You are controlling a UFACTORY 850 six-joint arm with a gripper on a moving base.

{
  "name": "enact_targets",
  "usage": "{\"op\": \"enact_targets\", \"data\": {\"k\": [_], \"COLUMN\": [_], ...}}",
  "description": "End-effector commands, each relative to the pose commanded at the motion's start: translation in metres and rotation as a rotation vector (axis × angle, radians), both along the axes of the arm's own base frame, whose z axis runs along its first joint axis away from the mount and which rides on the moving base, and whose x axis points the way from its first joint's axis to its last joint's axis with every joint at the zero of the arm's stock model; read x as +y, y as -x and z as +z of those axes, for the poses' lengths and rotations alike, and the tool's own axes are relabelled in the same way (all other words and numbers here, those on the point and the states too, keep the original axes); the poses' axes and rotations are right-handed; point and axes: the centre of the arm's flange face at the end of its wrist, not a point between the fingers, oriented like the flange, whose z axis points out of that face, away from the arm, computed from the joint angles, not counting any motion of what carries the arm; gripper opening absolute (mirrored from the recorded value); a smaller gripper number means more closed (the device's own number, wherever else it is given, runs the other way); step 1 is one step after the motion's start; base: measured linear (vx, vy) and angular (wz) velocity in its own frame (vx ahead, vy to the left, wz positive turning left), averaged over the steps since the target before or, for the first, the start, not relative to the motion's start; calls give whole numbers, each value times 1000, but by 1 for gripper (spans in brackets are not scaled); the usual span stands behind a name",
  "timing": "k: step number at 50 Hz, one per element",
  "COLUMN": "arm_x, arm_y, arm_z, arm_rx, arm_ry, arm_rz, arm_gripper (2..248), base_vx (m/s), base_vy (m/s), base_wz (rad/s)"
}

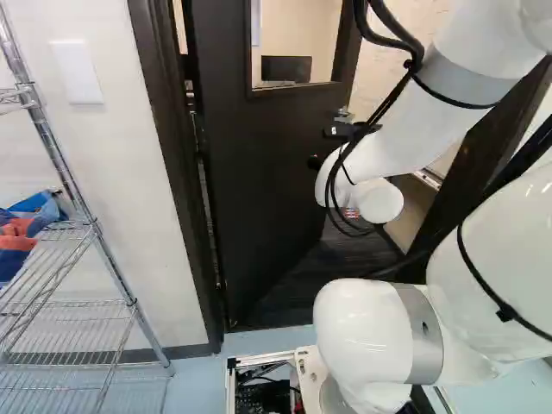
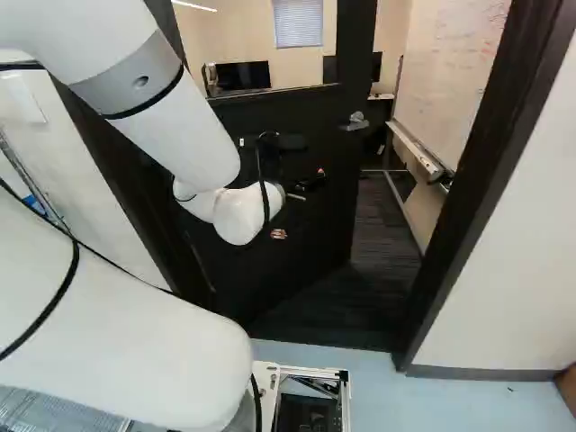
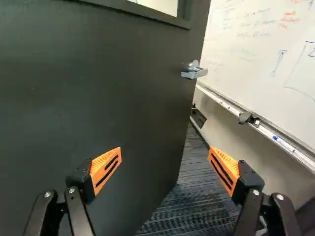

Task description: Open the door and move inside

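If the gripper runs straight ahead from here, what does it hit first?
The open gripper would probably meet the dark door first, short of the door's free edge; how much gap remains is hard to judge.

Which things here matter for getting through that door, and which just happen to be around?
Part of the job:
- the door, standing partly open
- its handle
- the dark frame
- the open gripper

Just around:
- the wire shelf
- the blue and orange things on it
- the whiteboard
- the screen beyond
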Motion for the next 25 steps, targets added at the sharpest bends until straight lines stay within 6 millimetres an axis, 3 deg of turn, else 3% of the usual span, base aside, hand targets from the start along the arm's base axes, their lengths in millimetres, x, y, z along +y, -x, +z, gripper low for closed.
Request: {"op": "enact_targets", "data": {"k": [25], "arm_x": [0], "arm_y": [0], "arm_z": [0], "arm_rx": [0], "arm_ry": [0], "arm_rz": [0], "arm_gripper": [247], "base_vx": [76], "base_vy": [35], "base_wz": [6]}}
